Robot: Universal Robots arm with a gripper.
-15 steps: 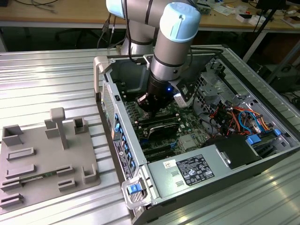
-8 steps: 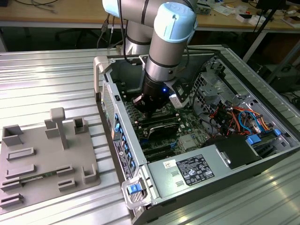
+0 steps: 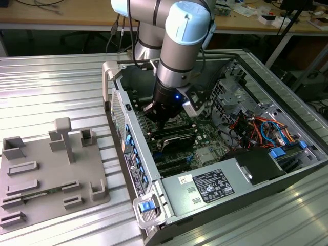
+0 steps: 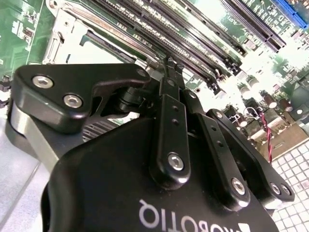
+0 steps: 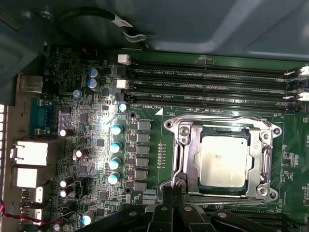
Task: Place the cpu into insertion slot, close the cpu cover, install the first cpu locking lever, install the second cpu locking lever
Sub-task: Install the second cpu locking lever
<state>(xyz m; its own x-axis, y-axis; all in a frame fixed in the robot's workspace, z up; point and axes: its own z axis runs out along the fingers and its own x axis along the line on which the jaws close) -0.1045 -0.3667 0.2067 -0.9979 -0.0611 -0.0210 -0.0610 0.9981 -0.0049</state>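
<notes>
Ribbed metal sheeting forms the surface on which an open computer case lies on its side, with a grey fixture plate beside it at the exterior view's left and a cluttered bench behind. Inside the case, the arm's end effector hangs low over the motherboard, its fingers drawn together to a narrow tip with nothing visibly between them, close to the long black memory slots. In the first wrist view the cpu already sits in the insertion slot, its silver-grey top showing through the window of the cpu cover, which appears to lie down flat around it; the end effector tips stand just beside the socket's near edge, where a thin wire locking lever seems to run (its exact seating cannot be told). Judged as hardware, the chip is light, rigid and fragile at its contacts, so it is best left untouched; the cover is thin, stiff, slippery sheet metal, and a lever is springy steel wire, best engaged at its free hooked end with a firm, steady push.
</notes>
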